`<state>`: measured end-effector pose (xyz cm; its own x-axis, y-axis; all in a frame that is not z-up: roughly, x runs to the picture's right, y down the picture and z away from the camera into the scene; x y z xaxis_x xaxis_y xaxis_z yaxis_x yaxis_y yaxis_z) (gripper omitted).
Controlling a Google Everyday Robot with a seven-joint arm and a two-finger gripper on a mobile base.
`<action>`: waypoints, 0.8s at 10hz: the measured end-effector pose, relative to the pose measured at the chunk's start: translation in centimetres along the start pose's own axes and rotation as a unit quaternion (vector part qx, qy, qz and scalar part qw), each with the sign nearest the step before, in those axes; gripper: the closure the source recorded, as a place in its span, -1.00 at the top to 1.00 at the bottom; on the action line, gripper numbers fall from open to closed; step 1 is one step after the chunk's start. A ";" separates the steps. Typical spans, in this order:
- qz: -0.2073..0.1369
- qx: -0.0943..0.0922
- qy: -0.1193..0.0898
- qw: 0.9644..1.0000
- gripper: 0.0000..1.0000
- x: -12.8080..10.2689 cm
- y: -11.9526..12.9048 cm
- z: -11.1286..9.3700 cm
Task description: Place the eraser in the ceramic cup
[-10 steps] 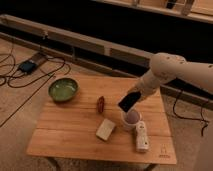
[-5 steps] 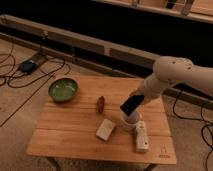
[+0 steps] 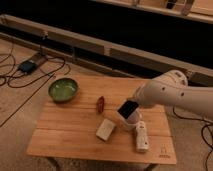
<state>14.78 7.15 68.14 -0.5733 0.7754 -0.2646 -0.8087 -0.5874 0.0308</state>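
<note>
The black eraser [image 3: 128,107] hangs tilted right over the mouth of the white ceramic cup [image 3: 128,121], its lower end at the rim. My gripper [image 3: 134,101] reaches in from the right on the white arm and is shut on the eraser's upper end. The cup stands on the wooden table [image 3: 70,142], right of centre, and the eraser hides part of it.
A green bowl [image 3: 63,89] sits at the table's far left corner. A small red object [image 3: 100,103] lies left of the cup, a cream block [image 3: 105,129] lies in front of it, and a white bar [image 3: 141,136] lies to its right. Cables [image 3: 27,66] run over the floor on the left.
The arm has shifted a little, and the eraser is still at the cup's rim.
</note>
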 end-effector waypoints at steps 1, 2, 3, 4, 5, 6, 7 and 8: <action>-0.005 -0.005 -0.009 1.000 -1.00 0.2 0.2 -0.1; -0.006 -0.007 -0.013 1.000 -1.00 0.3 0.2 -0.2; -0.008 -0.008 -0.014 1.000 -1.00 0.4 0.3 -0.1; -0.009 -0.009 -0.013 1.000 -1.00 0.4 0.4 -0.1; -0.009 -0.009 -0.013 1.000 -1.00 0.4 0.4 -0.1; -0.009 -0.009 -0.013 1.000 -1.00 0.4 0.4 -0.1; -0.009 -0.009 -0.013 1.000 -1.00 0.4 0.4 -0.1; -0.006 -0.006 -0.015 1.000 -1.00 0.2 0.3 -0.1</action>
<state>14.40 7.14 68.04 -0.5666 0.7894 -0.2361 -0.8145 -0.5799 0.0157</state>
